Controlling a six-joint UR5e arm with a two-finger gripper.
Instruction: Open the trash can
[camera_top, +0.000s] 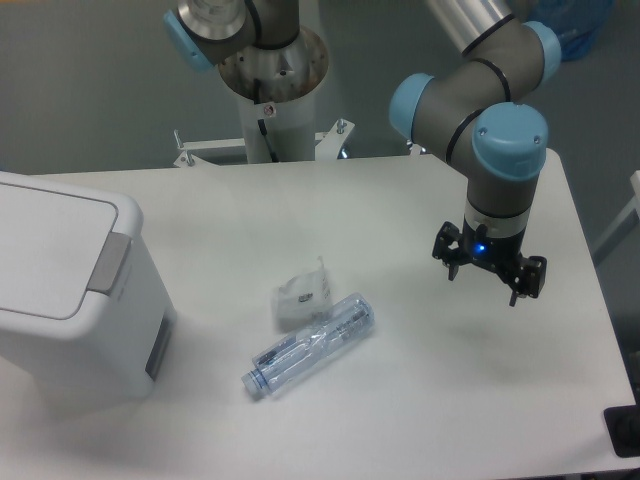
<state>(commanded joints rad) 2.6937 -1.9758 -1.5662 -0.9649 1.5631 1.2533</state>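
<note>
The jaws (490, 275) hang spread and empty above the right part of the worktop (420, 400), pointing down, with nothing beneath them but bare surface. Towards the middle, nearer the left, lie a clear plastic bottle (308, 345) on its side and a crumpled white wrapper (303, 296) touching its far side.

The trash can (70, 290) stands at the left edge of the worktop, well apart from the jaws, its lid (45, 255) down. It looks like stiff, smooth plastic, light for its bulk, so a hard sideways shove might slide it. The grey push tab (110, 263) on the lid's right edge seems the place to act: a downward press there, not a pinch, since the lid offers no obvious lip to grip.
</note>
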